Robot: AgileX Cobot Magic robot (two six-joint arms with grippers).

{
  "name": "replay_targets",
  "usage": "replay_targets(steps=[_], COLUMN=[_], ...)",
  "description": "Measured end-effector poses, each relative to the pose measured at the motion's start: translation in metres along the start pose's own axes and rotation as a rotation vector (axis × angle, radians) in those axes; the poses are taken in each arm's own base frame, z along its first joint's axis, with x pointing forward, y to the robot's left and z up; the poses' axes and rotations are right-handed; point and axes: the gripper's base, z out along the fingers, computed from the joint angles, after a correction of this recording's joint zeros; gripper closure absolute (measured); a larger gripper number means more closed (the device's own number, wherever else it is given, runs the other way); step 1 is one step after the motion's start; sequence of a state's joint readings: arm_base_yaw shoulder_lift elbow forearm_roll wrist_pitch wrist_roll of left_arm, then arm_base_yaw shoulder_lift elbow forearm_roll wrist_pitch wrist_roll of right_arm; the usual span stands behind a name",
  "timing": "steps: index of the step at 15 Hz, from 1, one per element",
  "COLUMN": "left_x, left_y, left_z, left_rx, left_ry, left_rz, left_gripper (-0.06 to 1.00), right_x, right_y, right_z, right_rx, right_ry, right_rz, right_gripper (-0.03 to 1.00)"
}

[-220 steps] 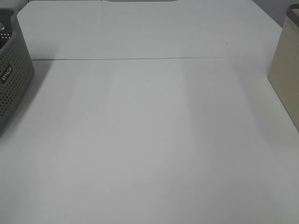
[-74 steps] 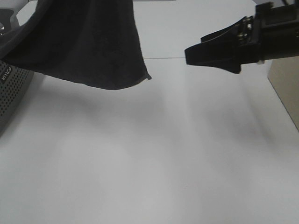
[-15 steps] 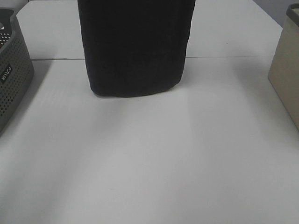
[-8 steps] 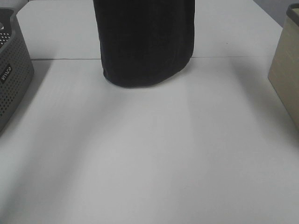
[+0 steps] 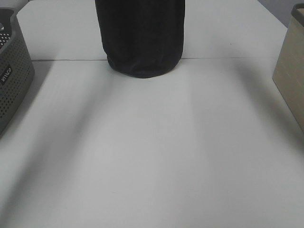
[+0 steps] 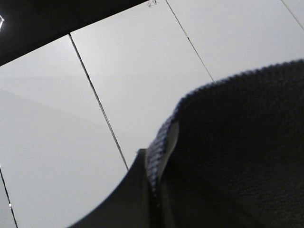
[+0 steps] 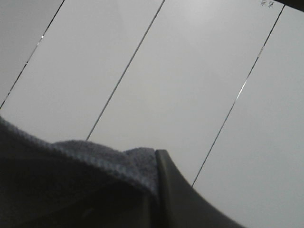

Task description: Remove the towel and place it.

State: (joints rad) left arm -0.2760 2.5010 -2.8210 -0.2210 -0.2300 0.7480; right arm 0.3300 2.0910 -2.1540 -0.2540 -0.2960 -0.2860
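Towel (image 5: 141,38), the only one, hangs over the desk (image 5: 152,156) near its far edge, probably light, soft and saggy, so best held by its hem, where left gripper (image 6: 152,190) and right gripper (image 7: 153,194) each pinch it tight; one basket (image 5: 14,80) stands at the left edge and one bin (image 5: 290,71) at the right.

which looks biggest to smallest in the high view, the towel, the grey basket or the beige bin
1. towel: fills the most of the picture, though its top is cut off.
2-3. grey basket and beige bin: look about alike. Both are cut by the frame edges, so I won't rank them.
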Motion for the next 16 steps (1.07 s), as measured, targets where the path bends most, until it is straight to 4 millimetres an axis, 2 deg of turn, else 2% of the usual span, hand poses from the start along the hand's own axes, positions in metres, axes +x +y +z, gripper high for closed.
replay_targets(steps=[5,8,10,11,12,14,16], left_x=[0.001,0.006,0.015,0.022,0.023,0.023,0.024], left_y=[-0.001,-0.006,-0.014,-0.023,-0.027,-0.031,-0.031], left_z=[0.0,0.0,-0.002,-0.008,-0.012,-0.02,-0.03], left_rx=[0.008,0.058,0.156,0.296,0.373,0.455,0.514], left_ry=[0.007,0.062,0.167,0.326,0.42,0.548,0.719], left_rz=[0.004,0.005,0.005,-0.027,-0.062,-0.114,-0.139], left_gripper=[0.94,0.94,0.94,0.94,0.94,0.94,0.94], right_x=[0.004,0.011,0.022,0.035,0.04,0.044,0.038], right_y=[0.002,0.004,0.007,0.01,0.012,0.015,0.02], right_z=[0.001,0.0,-0.003,-0.011,-0.017,-0.025,-0.036], right_rx=[-0.006,-0.025,-0.052,-0.09,-0.115,-0.157,-0.25], right_ry=[0.016,0.099,0.252,0.459,0.564,0.687,0.792], right_rz=[0.025,0.105,0.164,0.218,0.246,0.29,0.347], right_gripper=[0.96,0.96,0.96,0.96,0.96,0.96,0.96])
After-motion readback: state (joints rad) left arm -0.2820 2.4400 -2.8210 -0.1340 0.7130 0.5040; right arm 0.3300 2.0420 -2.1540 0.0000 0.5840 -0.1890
